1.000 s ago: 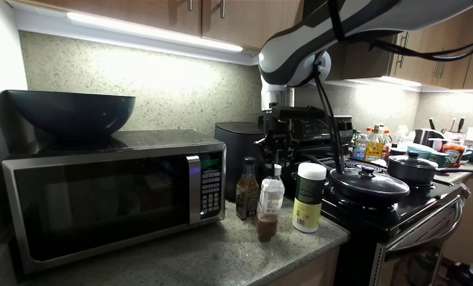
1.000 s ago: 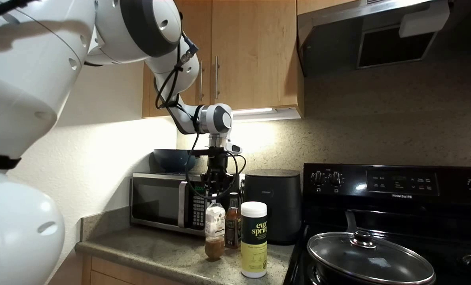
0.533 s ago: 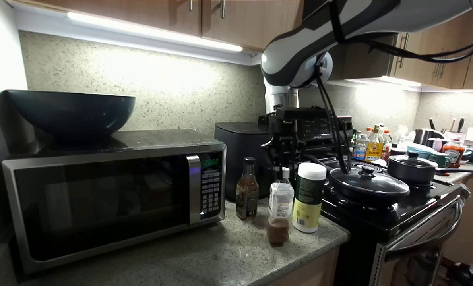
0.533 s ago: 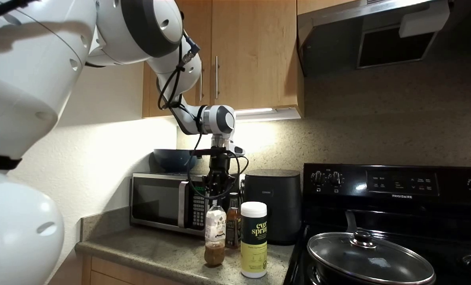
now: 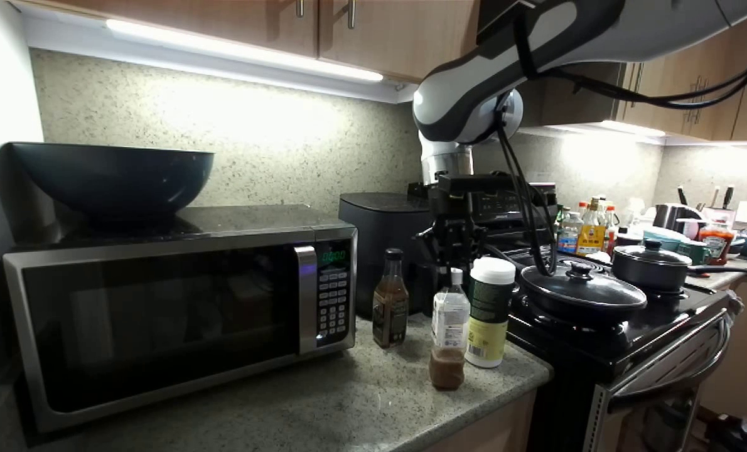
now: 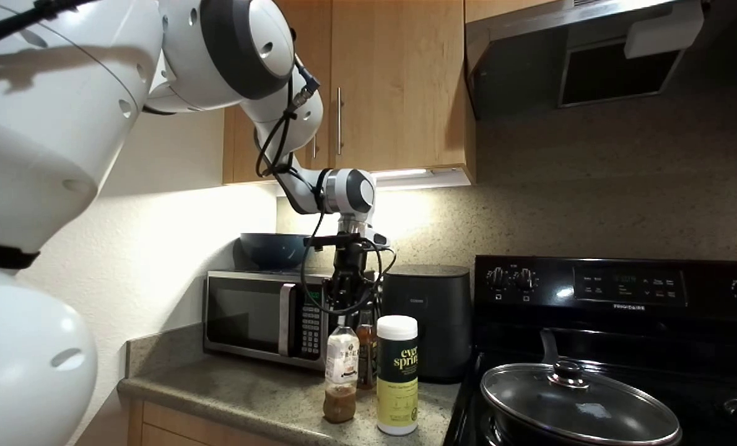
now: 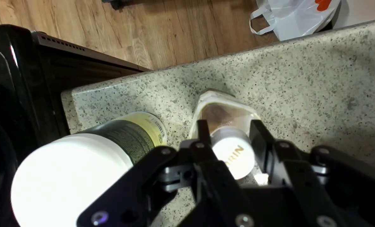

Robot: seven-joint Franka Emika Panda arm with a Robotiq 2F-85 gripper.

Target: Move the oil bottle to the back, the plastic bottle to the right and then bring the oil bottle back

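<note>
**Minding the tub [image 5: 492, 307]**

The gripper [image 7: 229, 130] is pinching the plastic bottle [image 5: 450, 336] at its top, just left of the tub; the oil bottle [image 5: 390, 304] is standing farther back. Good placing is probably calling for slow, level movement.

Mid-frame in the wrist view, the plastic bottle [image 7: 227, 112] has clear, shiny walls and a smooth plastic cap [image 7: 233, 153]; the gripper [image 7: 229, 127] is matt with bright metal screws [image 7: 99, 217]. Upper right, a bag [image 7: 296, 19] of thin, creased plastic; top centre, a wood-grained floor [image 7: 175, 34]. In an exterior view, the oil bottle [image 5: 390, 307], right of centre, shines like glass; at left, a glossy bowl [image 5: 113, 179] and a microwave [image 5: 185, 320] framed in satin metal; at bottom, a smooth, stone-like countertop [image 5: 304, 402].
</note>
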